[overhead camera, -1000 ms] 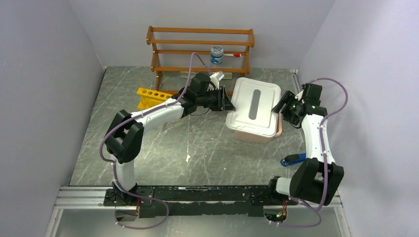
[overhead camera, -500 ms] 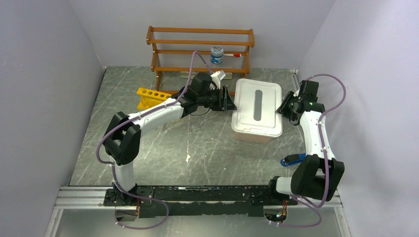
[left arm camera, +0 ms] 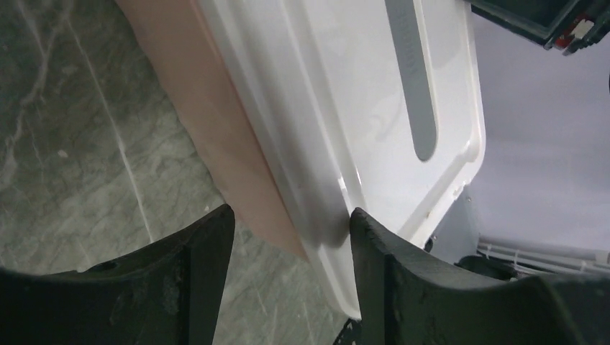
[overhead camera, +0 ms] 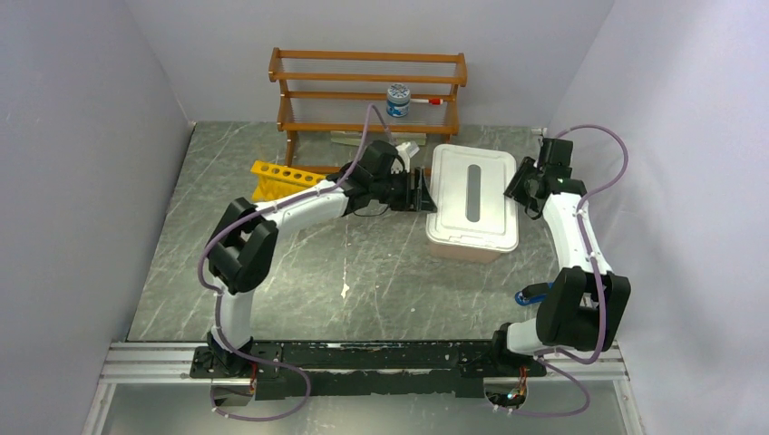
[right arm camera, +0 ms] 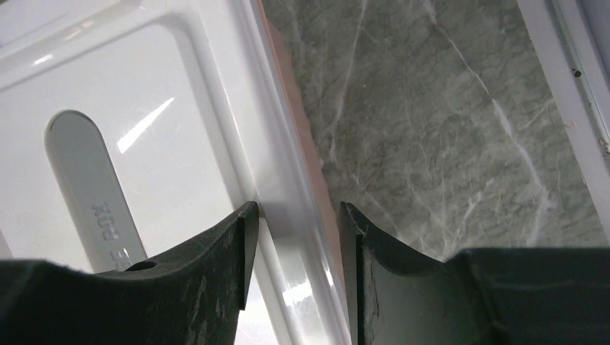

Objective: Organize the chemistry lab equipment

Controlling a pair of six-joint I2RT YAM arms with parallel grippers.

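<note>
The yellow test-tube rack [overhead camera: 281, 174] lies at the back left, beside my left forearm. A blue clamp handle [overhead camera: 529, 294] shows on the right, half hidden by my right arm. Purple hoses run along both my arms. A pink box [overhead camera: 467, 251] has a white lid [overhead camera: 472, 195] sitting flat on it. My left gripper [overhead camera: 424, 192] is open and straddles the lid's left rim [left arm camera: 316, 180]; its midpoint is in the left wrist view [left arm camera: 288, 244]. My right gripper [overhead camera: 520, 186] is open, its jaws close on either side of the lid's right rim [right arm camera: 288, 187]; its midpoint is in the right wrist view [right arm camera: 295, 237].
A wooden shelf rack [overhead camera: 367, 91] stands against the back wall with a white-lidded, blue-labelled jar [overhead camera: 398, 100] on it. Grey walls close in on the left and right. A metal rail [overhead camera: 363, 358] runs along the near edge.
The lid sat askew and tilted on the box a second ago; now it lies square on it. My left gripper moved down at the lid's edge. My right gripper moved back along the right rim.
</note>
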